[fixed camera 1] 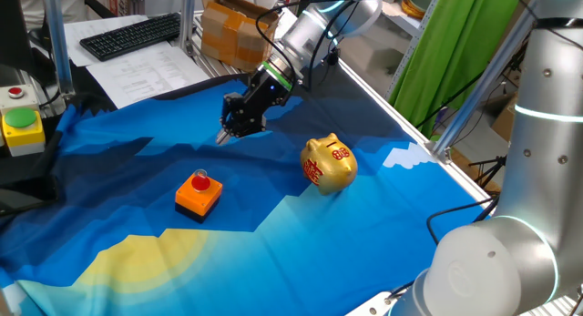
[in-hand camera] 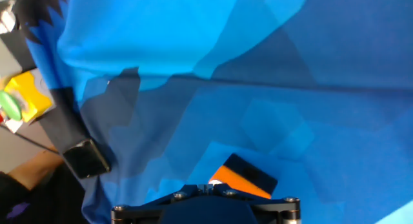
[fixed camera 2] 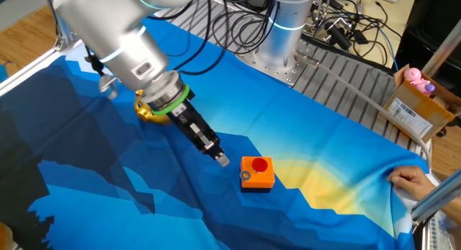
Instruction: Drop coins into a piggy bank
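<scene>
While the pincer point(fixed camera 1: 222, 137) hangs tilted over the blue cloth point(fixed camera 1: 301, 252), the piggy bank point(fixed camera 1: 329, 164) stands at its four o'clock in one fixed view, well apart. Bare cloth surrounds it; the orange block point(fixed camera 1: 199, 193) lies near at six o'clock. Its jaws are closed, and whether they pinch anything cannot be told.

Shiny gold pig-shaped piggy bank point(fixed camera 1: 329, 164), marked in red on flank and snout, set upright on blue patterned cloth, largely hidden behind the arm in the other fixed view point(fixed camera 2: 151, 112)
</scene>
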Motion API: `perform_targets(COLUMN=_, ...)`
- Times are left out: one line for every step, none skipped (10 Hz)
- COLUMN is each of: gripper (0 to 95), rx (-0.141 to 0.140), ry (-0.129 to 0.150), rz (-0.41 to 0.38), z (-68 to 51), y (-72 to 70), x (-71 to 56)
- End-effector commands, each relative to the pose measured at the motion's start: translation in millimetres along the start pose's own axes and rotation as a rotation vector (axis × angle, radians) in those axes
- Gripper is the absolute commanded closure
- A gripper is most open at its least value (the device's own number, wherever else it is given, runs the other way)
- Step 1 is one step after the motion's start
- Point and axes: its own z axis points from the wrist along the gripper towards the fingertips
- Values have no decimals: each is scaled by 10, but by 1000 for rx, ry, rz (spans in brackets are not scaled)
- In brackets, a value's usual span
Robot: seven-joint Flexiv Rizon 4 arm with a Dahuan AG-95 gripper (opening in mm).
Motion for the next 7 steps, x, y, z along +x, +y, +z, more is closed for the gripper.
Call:
perform_targets(gripper=950, rx=17, ry=-5, rz=3, z=10, y=7, x=-103)
perform_targets(gripper=950, rx=22, ry=-3, rz=-10, z=12, y=-5, x=-119)
perform_targets(gripper=950, rx=25, ry=0, rz=-19, z=12, y=-9, x=-123)
perform_targets(gripper=950, rx=38, ry=7, rz=-27, z=17, y=-15, x=-119)
perform_targets(gripper=950, rx=44, ry=7, rz=-29, z=23, y=-27, x=-118)
perform_targets(gripper=950, rx=52, ry=1, rz=-34, z=23, y=-44, x=-131)
perform_targets(gripper=950, rx=54, ry=3, rz=-37, z=22, y=-51, x=-137)
